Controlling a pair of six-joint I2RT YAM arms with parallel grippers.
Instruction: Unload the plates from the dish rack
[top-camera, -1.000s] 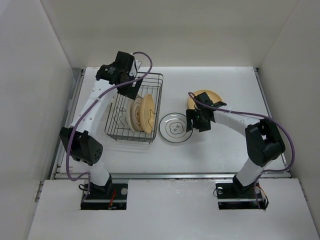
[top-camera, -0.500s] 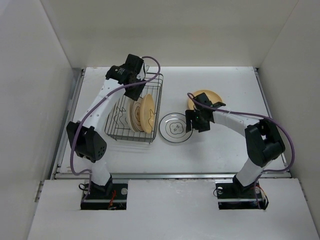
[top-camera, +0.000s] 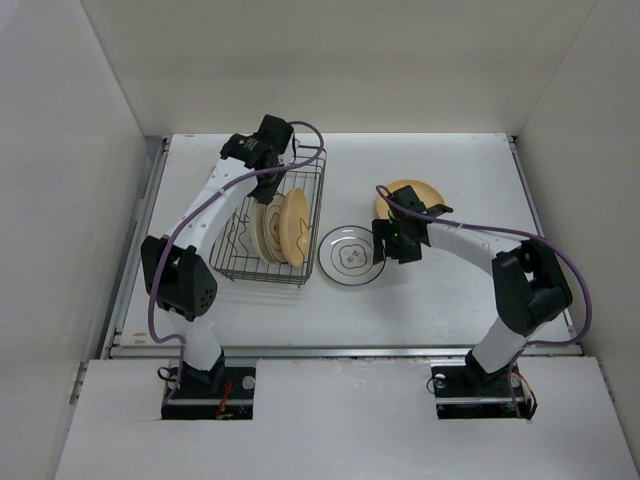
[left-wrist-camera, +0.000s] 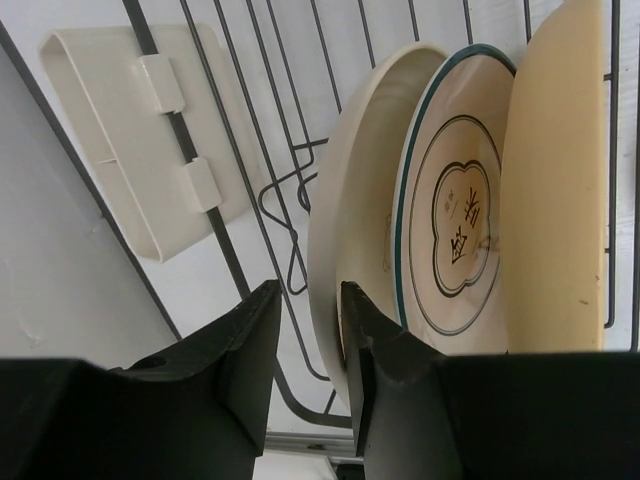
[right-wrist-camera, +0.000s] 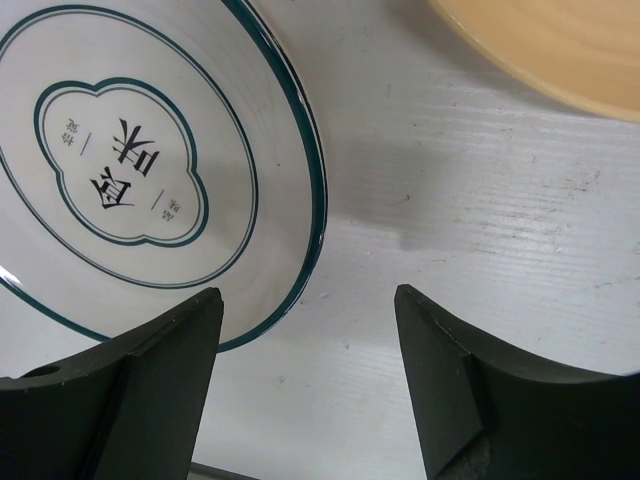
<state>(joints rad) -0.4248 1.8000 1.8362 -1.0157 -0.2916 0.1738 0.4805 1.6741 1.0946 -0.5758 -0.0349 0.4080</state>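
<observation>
The dish rack (top-camera: 240, 262) stands left of centre with three plates upright in it. In the left wrist view these are a cream plate (left-wrist-camera: 355, 200), a white teal-ringed plate (left-wrist-camera: 460, 220) and a tan plate (left-wrist-camera: 555, 180). My left gripper (left-wrist-camera: 310, 300) (top-camera: 273, 187) straddles the cream plate's rim with narrowed jaws. One finger is against the plate's face, and a gap shows at the other. A white plate (top-camera: 347, 255) (right-wrist-camera: 150, 170) and a tan plate (top-camera: 410, 195) (right-wrist-camera: 540, 40) lie flat on the table. My right gripper (right-wrist-camera: 308, 300) (top-camera: 385, 245) hovers open and empty beside the white plate's rim.
A cream plastic holder (left-wrist-camera: 130, 150) is clipped to the rack's wire wall (left-wrist-camera: 215, 230). White enclosure walls (top-camera: 90, 150) stand left, right and behind the table. The rack lies close to the white plate on the table.
My left arm has moved right and down over the rack, and its jaws have narrowed around the cream plate's rim. The right arm has barely moved.
</observation>
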